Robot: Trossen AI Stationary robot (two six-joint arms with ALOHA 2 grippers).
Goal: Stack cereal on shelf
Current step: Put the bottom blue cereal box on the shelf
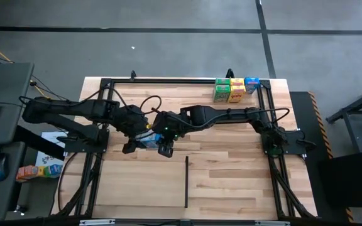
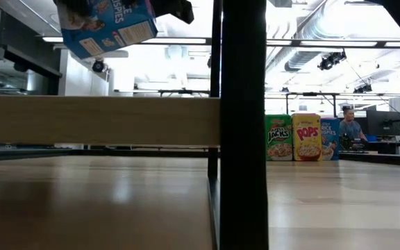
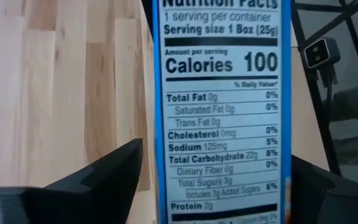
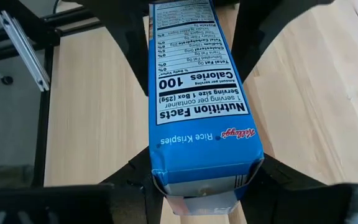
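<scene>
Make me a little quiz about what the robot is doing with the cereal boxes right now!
1. True or false: the blue cereal box is lying flat on the table.
2. How many cereal boxes stand in a row at the table's far edge? A) one B) three C) five
3. Fill in: the raised box's side reads "Rice ____".

Key:
1. False. It is up in the air between the left hand and the right hand.
2. B: a green box, a yellow box and a blue box.
3. Krispies.
</scene>
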